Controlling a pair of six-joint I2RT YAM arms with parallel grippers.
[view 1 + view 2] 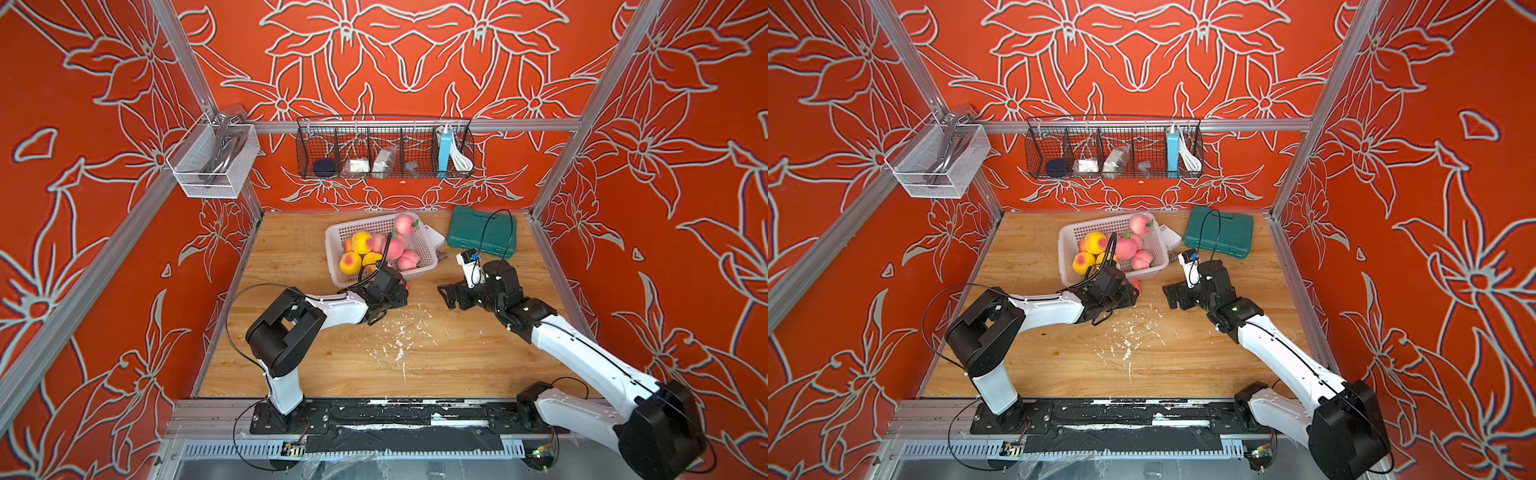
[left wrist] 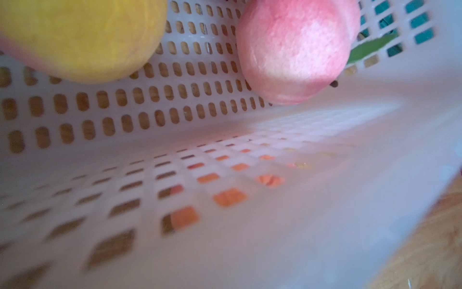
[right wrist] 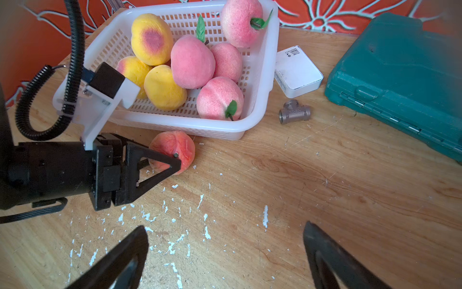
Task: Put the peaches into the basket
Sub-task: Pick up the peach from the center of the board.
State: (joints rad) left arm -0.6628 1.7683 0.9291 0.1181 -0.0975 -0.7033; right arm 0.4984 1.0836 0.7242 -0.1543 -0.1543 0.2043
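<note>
Item 1, the basket (image 1: 332,255): white perforated plastic, standing at the middle of the worktop (image 1: 457,365) near its back edge, long side angled toward me. Item 2, the peaches in the basket (image 3: 192,62): I count about seven, yellow ones to one end and pink ones to the other, heaped, so a newcomer will sit on top. Item 3, the loose peach (image 3: 172,143): the only one I see outside, on the wood just beside the basket's front wall. Item 4, left gripper (image 3: 172,156): low on the worktop, its near finger pressed across the loose peach, whose skin looks dented; the far finger is hidden, but I judge the fruit pinched between them. The grip is low and side-on, presumably because the basket wall blocks a straighter reach. Item 5, right gripper (image 3: 225,227): fingers spread wide, nothing between them, parked right of centre, I think to leave the left arm room. Sundries: green case (image 1: 482,232) in the back right corner, a white box (image 3: 297,71) and a metal tee fitting (image 3: 295,113) beside the basket. Remaining: lift over the rim and release.
</note>
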